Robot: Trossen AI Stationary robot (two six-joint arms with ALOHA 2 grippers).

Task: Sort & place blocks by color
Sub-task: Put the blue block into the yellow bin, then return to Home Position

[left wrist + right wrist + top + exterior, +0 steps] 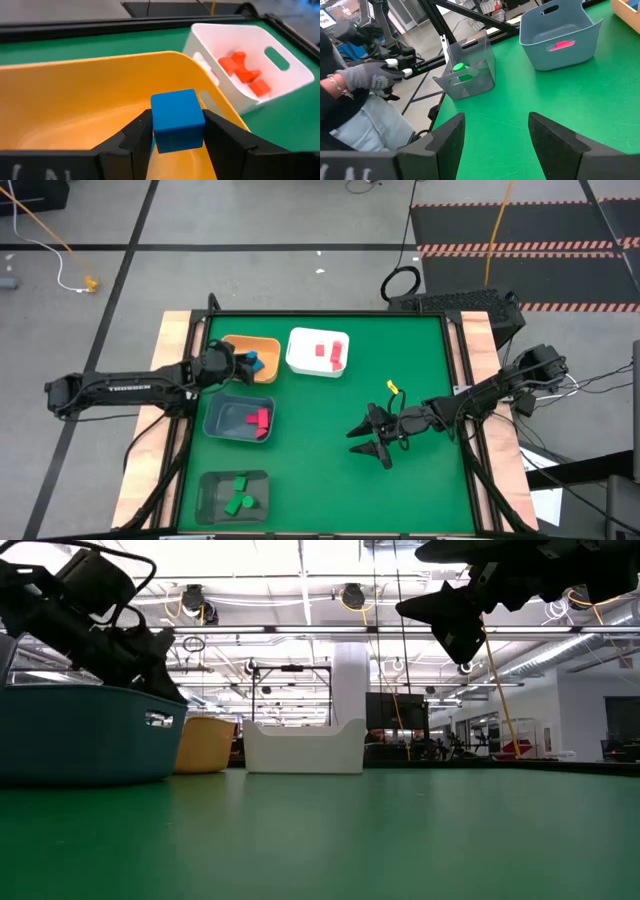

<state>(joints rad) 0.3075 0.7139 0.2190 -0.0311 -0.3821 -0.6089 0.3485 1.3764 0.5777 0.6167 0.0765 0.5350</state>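
My left gripper [248, 364] is over the orange bin [262, 346] and is shut on a blue cube [177, 120]. Red blocks [327, 350] lie in the white bin [300, 352], pink blocks [260, 420] in the blue-grey bin [222, 418], green blocks [238, 496] in the dark grey bin [212, 492]. My right gripper [372, 440] hangs open above the green mat on the right half of the table, empty. In the low view it shows high up [462, 615], clear of the mat. My left gripper pinches the blue cube [177, 120] between its two fingers [134, 135], one on each of two opposite side faces. The cube is lifted clear, above the inside of the orange bin [100, 85], and sits level.
The bins stand along the left part of the green mat [330, 480]. A small yellow thing [392, 387] is on the cable of my right arm. A person in a grey glove [375, 75] stands beyond the table edge near the dark grey bin [467, 75].
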